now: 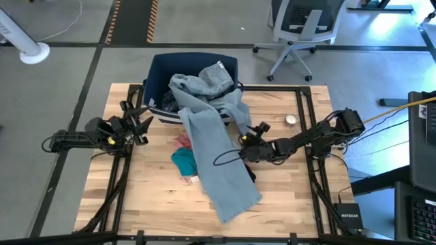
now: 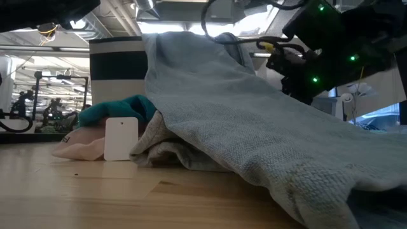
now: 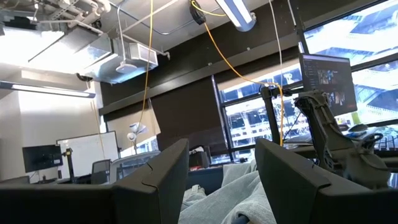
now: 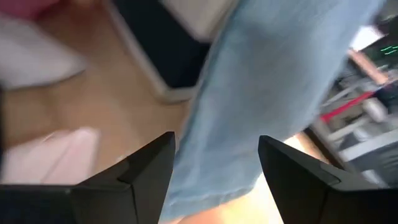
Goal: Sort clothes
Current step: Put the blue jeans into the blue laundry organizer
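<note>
Pale blue-grey denim piece draped from the navy fabric bin at 12 o'clock down across the middle of the wooden counter, ending in a broad leg toward 6 o'clock. Upper part bunched over the bin's rim, a second leg curling off toward 3 o'clock beside the right pincer. Pink piece and teal piece lying just beside the denim's 9 o'clock edge, partly tucked under it; teal resting toward 6 o'clock of pink. Dark cloth peeking out at the denim's 3 o'clock edge, too hidden to name. Striped or plaid fabric showing inside the bin under the denim, pattern hard to tell.

From table height: denim sloping down over the heap, teal above pink, a white tag standing in front of them.

Right pincer at the denim's 3 o'clock edge near the counter's centre, fingers spread apart with denim lying between and beyond them, nothing clamped. Left pincer hovering at 9 o'clock, near the bin's corner, fingers apart and gripping nothing, pale cloth seen past them. Small round metal object on the counter toward 2 o'clock, well apart from the garments.
</note>
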You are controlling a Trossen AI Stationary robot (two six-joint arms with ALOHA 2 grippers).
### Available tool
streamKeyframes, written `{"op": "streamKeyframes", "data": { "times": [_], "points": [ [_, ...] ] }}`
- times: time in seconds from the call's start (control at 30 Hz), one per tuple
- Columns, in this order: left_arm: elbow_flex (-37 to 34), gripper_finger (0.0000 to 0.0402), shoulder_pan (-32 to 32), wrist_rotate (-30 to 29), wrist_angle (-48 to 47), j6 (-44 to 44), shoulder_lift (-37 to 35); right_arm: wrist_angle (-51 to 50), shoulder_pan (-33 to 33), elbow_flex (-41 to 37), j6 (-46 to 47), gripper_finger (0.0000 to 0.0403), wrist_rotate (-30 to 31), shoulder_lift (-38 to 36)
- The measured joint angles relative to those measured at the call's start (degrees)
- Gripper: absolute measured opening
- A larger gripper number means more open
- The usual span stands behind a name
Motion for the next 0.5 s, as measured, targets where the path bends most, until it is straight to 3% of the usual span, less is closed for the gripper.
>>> {"op": "streamKeyframes", "data": {
  "times": [0.23, 0.5],
  "points": [
    [0.0, 0.018, 0.0, 0.0, 0.0, 0.2, 0.0, 11.6, -1.7, 0.1, -11.4, 0.025, -0.1, 0.0],
    [0.0, 0.018, 0.0, 0.0, 0.0, 0.2, 0.0, 17.7, -2.7, 0.1, -15.9, 0.025, 6.4, 0.0]
  ]
}}
